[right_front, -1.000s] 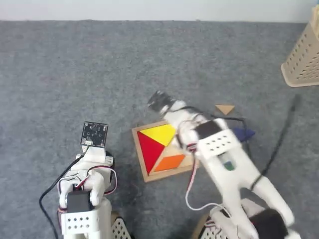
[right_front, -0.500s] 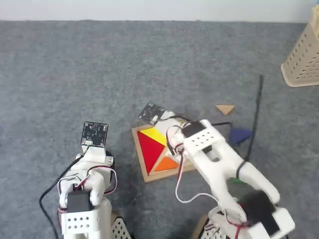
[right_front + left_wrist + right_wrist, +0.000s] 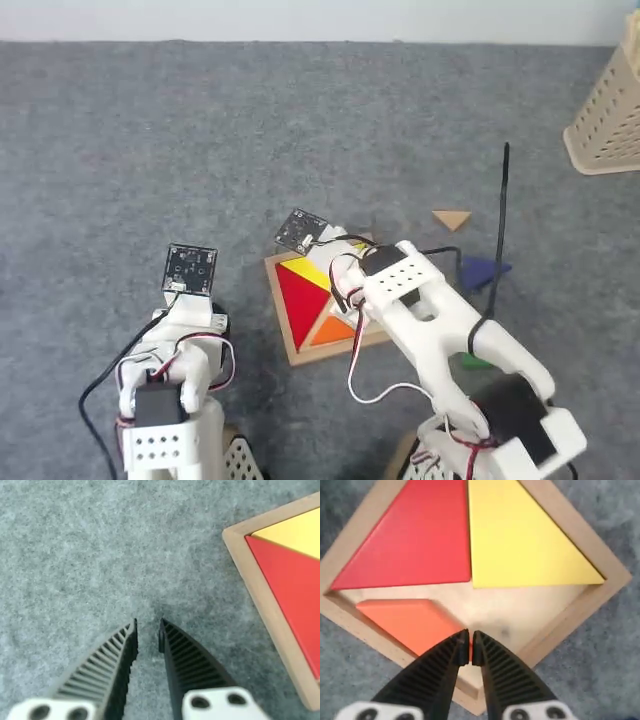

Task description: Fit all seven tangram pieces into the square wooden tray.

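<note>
The square wooden tray (image 3: pixel 284 322) lies between the two arms and holds a red triangle (image 3: pixel 298 295), a yellow triangle (image 3: pixel 322 268) and an orange piece (image 3: pixel 338 328). My right arm lies across it. In the right wrist view the right gripper (image 3: pixel 470 634) is shut and holds nothing. It hangs just over the tray's bare floor (image 3: pixel 530 610), at the edge of the orange piece (image 3: pixel 412 622), below the red triangle (image 3: pixel 420 545) and the yellow triangle (image 3: pixel 520 540). The left gripper (image 3: pixel 148 625) is slightly open above the grey carpet, beside the tray's corner (image 3: pixel 240 535).
Loose on the carpet to the right of the tray are a small tan triangle (image 3: pixel 452 219) and a blue piece (image 3: pixel 484 270). A green piece (image 3: pixel 475 359) is partly under the right arm. A black cable (image 3: pixel 500 220) stands up there. A slatted basket (image 3: pixel 610 110) is at the far right.
The right arm has swung left and pulled back, bringing its wrist over the tray's bare floor. Its black cable swung left and stood upright. The left arm has not moved.
</note>
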